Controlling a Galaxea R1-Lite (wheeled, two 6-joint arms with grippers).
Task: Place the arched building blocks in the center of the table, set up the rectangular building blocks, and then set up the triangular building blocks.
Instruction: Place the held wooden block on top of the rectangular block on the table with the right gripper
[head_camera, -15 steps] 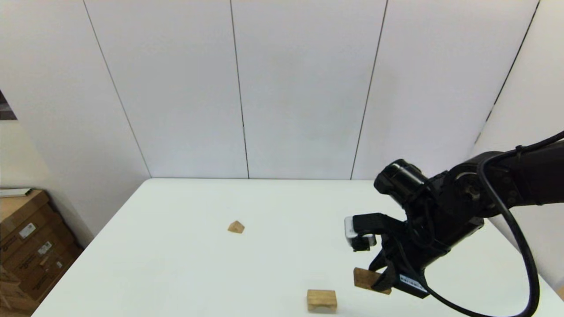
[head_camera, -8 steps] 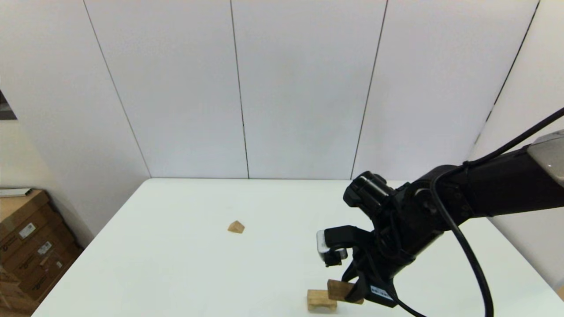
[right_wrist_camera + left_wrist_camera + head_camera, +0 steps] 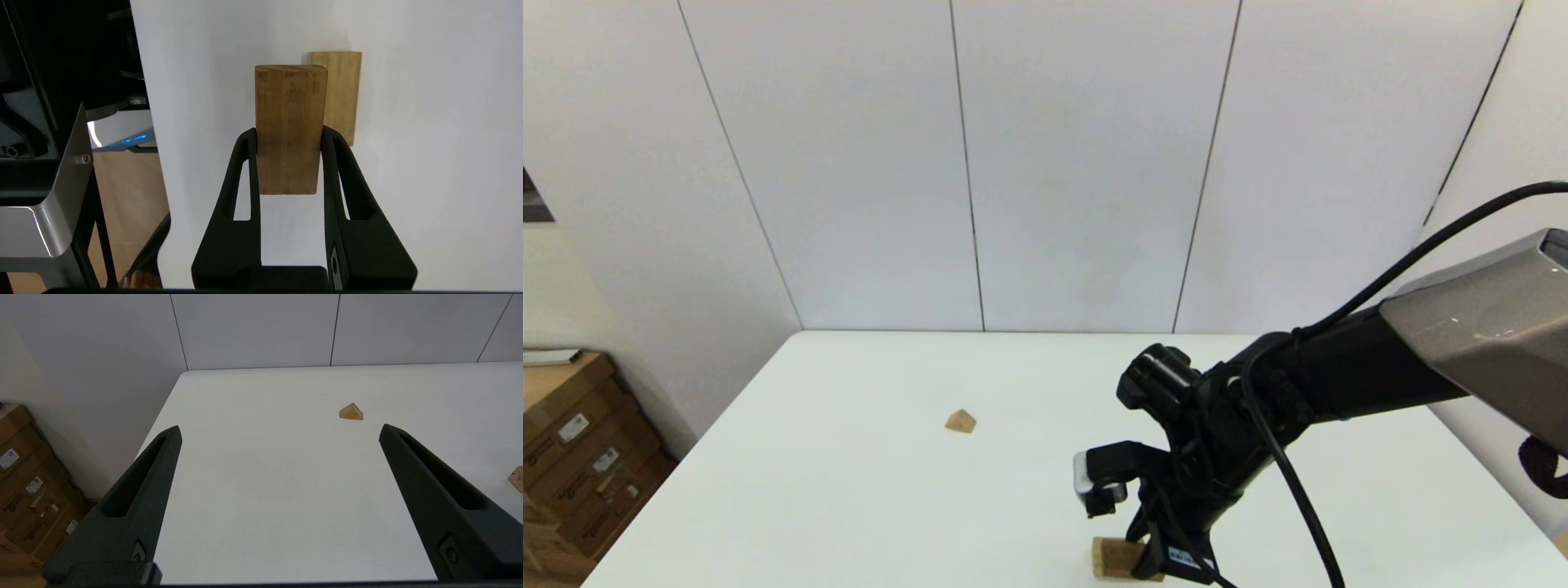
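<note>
Item: flat slab [image 3: 291, 126], darker orange-brown wood. Held in my right gripper [image 3: 289, 136], both fingers pressed against its long sides, over the near part of the table [image 3: 866, 490], somewhat right of the middle. Directly beneath it, partly covered in the right wrist view: chunky pale block [image 3: 340, 94], resting on the table.

Item: small wedge [image 3: 961, 421]. Lay well apart from the other two, toward the middle of the table and to my left.

Item: left gripper [image 3: 278, 465]. Idle, fingers spread wide, empty, facing the wedge from the left side of the table.

Handling note: the slab hung offset from the pale block, so I judged it best to line the two up lengthwise first, lower flat and level, and let go only once it sat (a tilted release would likely tip it off).

Clearance: the pale block stood well in from the near edge, leaving ample margin on that side. Broad bare surface lay toward the far edge and to the left.
</note>
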